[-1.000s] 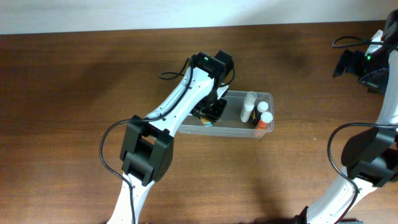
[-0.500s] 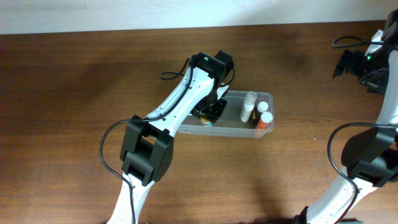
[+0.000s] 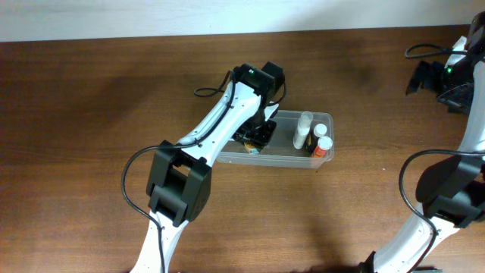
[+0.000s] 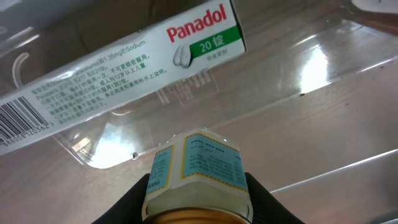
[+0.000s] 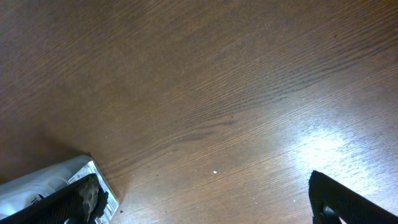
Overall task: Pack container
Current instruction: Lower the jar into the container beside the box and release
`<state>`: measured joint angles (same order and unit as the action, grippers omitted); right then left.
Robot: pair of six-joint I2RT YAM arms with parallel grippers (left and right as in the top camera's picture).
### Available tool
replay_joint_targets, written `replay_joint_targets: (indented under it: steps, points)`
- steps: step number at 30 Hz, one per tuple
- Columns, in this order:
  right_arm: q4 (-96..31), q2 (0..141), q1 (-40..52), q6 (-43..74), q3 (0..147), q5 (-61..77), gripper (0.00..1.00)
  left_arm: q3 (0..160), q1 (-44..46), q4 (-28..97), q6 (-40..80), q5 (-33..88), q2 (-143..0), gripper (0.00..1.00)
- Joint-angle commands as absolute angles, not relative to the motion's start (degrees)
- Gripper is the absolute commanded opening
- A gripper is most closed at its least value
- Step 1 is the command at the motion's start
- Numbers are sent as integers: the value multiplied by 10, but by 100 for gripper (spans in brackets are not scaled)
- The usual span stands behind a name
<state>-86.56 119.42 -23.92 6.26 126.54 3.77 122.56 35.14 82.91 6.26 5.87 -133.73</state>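
Inside the container point(image 3: 324, 119), which sits mid-counter point(image 3: 91, 114), my left end effector point(image 3: 255, 137) is clamped on a small bottle point(image 4: 198, 171) with a blue-and-white label, close to a Panadol box point(image 4: 124, 62) lying flat. Three more bottles point(image 3: 305, 129) sit at the container's right end. My right end effector point(image 5: 208, 202) hangs spread wide over the wood, well apart.

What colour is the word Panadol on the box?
Red, printed on the white box. It shows best in the left wrist view.

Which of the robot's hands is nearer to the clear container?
Left. The left hand is inside the container, gripping a small bottle; the right hand hangs far off to its right.
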Motion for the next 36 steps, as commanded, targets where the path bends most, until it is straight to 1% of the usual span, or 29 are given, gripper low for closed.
replay_joint_targets:
  steps: [1, 36]
  points:
    - [-866, 1184, -238, 69, 1275, 39, 98, 1229, 355, 824, 68, 69, -1341, 35]
    - [-865, 1184, -238, 69, 1275, 39, 99, 1213, 355, 812, 68, 86, -1341, 35]
